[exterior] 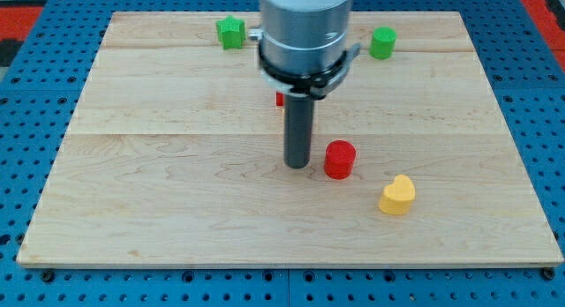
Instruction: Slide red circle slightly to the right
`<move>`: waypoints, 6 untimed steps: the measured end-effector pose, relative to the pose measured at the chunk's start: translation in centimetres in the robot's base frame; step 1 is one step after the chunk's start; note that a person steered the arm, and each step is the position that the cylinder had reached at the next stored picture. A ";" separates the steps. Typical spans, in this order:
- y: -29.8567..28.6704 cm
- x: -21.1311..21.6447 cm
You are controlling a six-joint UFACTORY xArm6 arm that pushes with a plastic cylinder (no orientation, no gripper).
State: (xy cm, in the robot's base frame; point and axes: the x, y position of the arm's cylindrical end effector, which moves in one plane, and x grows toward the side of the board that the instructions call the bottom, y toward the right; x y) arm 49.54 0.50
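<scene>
- Pale wooden surface (177, 192) lies on a blue pegboard (26, 122) with rows of holes.
- My tip (297, 166) rests near the surface's middle, just to the view's left of the red circle (339, 160); whether they touch I cannot tell.
- No pincer shows on the arm, only the dark rod.
- A yellow heart-shaped block (397, 195) sits near the red circle, toward the view's bottom right.
- A small red block (280, 99) peeks from behind the rod; its shape is hidden.
- A green star-like block (230, 32) and a green cylinder-like block (382, 42) stand near the view's top.
</scene>
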 end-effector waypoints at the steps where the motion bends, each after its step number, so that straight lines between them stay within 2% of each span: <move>1: 4.8 0.6; 2: 8.6 0.6; 4: 1.9 -0.7; 5: 5.2 -2.6; 6: 9.4 -2.6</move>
